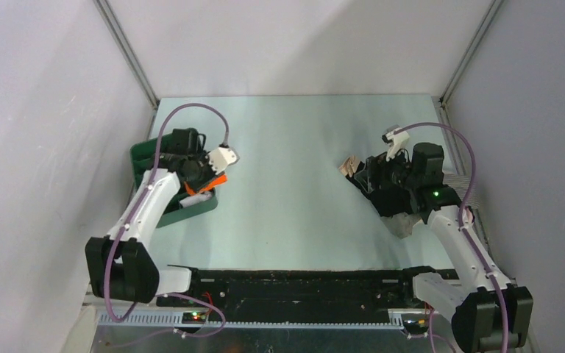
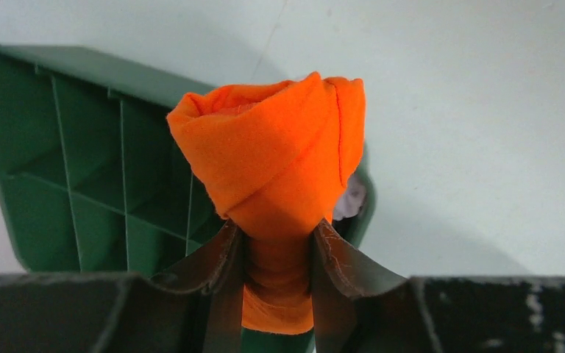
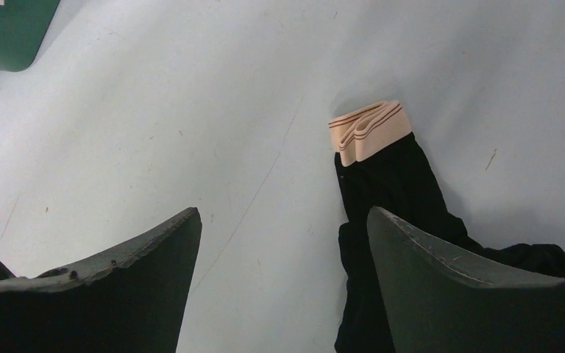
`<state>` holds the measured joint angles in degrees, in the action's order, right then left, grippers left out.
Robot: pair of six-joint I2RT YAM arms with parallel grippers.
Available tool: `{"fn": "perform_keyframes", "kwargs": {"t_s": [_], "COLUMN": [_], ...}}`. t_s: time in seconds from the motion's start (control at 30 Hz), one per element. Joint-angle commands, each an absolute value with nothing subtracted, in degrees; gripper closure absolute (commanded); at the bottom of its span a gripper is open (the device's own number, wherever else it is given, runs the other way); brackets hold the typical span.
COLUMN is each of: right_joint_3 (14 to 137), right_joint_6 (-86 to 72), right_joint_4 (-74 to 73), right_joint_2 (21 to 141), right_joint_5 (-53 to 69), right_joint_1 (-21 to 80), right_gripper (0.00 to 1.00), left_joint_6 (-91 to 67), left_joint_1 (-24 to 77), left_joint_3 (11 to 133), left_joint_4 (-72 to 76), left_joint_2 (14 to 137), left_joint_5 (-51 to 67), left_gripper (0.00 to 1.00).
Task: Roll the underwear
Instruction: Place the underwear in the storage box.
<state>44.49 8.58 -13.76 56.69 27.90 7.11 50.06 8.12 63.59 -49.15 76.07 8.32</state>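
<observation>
Jaws of left gripper [image 2: 276, 246] pinched narrow on tightly rolled orange fabric underwear [image 2: 265, 154]. Roll upright, layers spiralled at top, held over dark green ribbed plastic bin [image 2: 81, 147] at worktop's left edge. Right gripper [image 3: 283, 220] jaws spread wide, gripping nothing, above black fabric underwear [image 3: 390, 184]. It lies as a long strip near right edge, folded peach elastic waistband [image 3: 368, 126] toward centre. Open pale worktop [image 1: 294, 147] between arms; grey side walls [image 1: 44, 110] close by.

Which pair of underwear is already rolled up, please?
The orange pair, pinched in the left hand by the green bin; the black pair with the beige waistband lies unrolled on the table.
</observation>
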Motion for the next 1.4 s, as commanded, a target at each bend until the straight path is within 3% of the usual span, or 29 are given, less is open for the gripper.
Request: {"fn": "perform_keyframes", "kwargs": {"t_s": [0.0, 0.27, 0.67, 1.13, 1.37], "right_joint_3": [47.3, 48.3, 50.1, 52.1, 52.6], "right_joint_6": [7.7, 7.6, 9.4, 10.9, 11.5], "right_joint_4": [-9.2, -10.6, -13.7, -16.7, -16.9], "right_joint_2": [58.2, 60.1, 61.7, 62.9, 63.3], "right_joint_5": [29.0, 28.6, 27.5, 27.3, 27.0], "right_joint_1": [6.9, 6.8, 6.1, 6.2, 6.1], "right_gripper": [0.13, 0.13, 0.13, 0.13, 0.13], "left_joint_6": [57.1, 62.8, 70.5, 75.7, 72.7], "left_joint_1": [4.3, -5.1, -8.2, -8.8, -9.5], "left_joint_3": [58.6, 59.8, 58.6, 69.9, 61.1], "left_joint_4": [-35.4, -30.6, -34.5, -54.1, -46.7], "left_joint_2": [71.3, 77.5, 84.3, 103.0, 95.2], "left_joint_5": [4.5, 9.0, 15.7, 17.7, 19.0], "left_gripper": [1.0, 1.0, 1.0, 1.0, 1.0]}}
